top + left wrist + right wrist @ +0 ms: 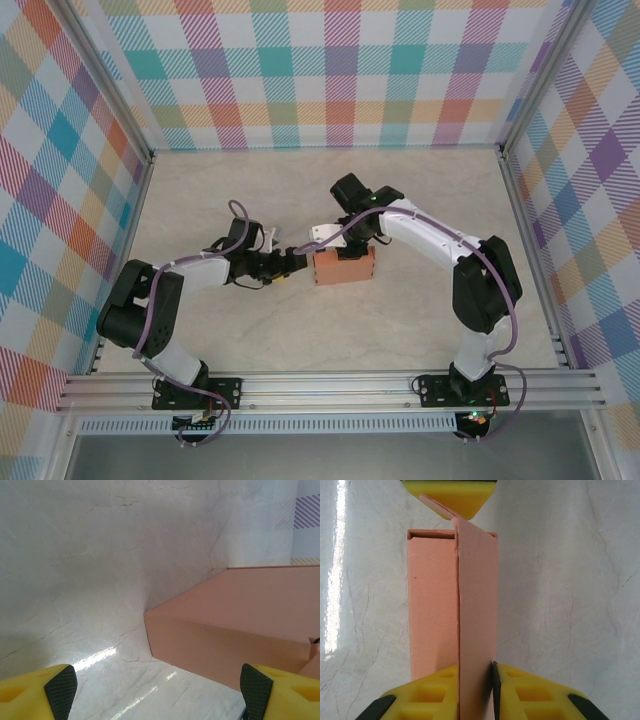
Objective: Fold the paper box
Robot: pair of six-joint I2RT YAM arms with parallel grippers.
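Where the pale marbled table meets the checked wall panel on the left, a wide strip of bare surface lies open; the left arm's elbow is near that wall, and a silver aluminium rail bounds the near edge. The left claw reaches rightward with its yellow fingers spread wide and nothing between them. Just ahead of it is the salmon-orange thin-cardboard paper box, which stands near the middle of the table; it is a small rectangular body with sharp creased corners, and its near corner points toward the gap between those fingers. From the right wrist the box is a long narrow trough, with one tall panel folded up along its length and a small flap at the far end. The right claw comes down on the box from above and behind; its black-padded yellow fingers are pressed together on that upright panel. Further right, open table runs to the right checked panel; the back wall lies well apart from both arms.
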